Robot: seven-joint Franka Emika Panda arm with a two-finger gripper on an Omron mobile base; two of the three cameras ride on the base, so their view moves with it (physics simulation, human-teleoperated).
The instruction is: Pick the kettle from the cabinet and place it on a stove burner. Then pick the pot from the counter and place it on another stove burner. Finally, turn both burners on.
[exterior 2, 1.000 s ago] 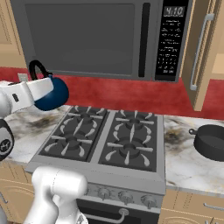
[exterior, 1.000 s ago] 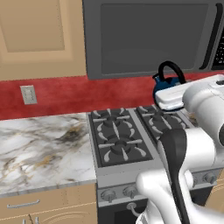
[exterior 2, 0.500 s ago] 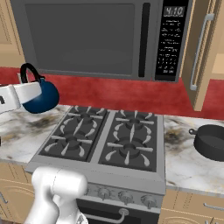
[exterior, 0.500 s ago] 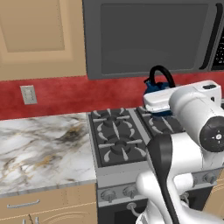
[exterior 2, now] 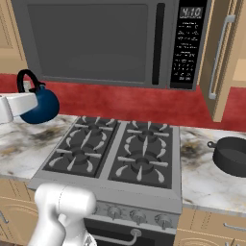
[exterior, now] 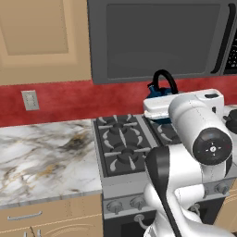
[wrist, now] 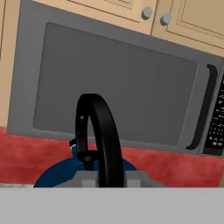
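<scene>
Hand view: right at the bottom, the claw point(wrist: 103, 180) sits closed around the black arched handle of the kettle point(wrist: 65, 173), with its grey fingers point(wrist: 85, 179) pressed on either side of the handle's base. The blue body of the kettle bulges just below and to both sides of the claw. Behind it runs the red back wall point(wrist: 39, 153), and above that the grey microwave point(wrist: 118, 87).

In the right base view the kettle point(exterior 2: 40, 104) hangs in the air off the left edge of the stove point(exterior 2: 120, 153), above the marble counter point(exterior 2: 19, 144). Farther right, the dark pot point(exterior 2: 233, 154) rests on the counter past the stove, and the wall cabinet point(exterior 2: 226, 53) stands open above it.
</scene>
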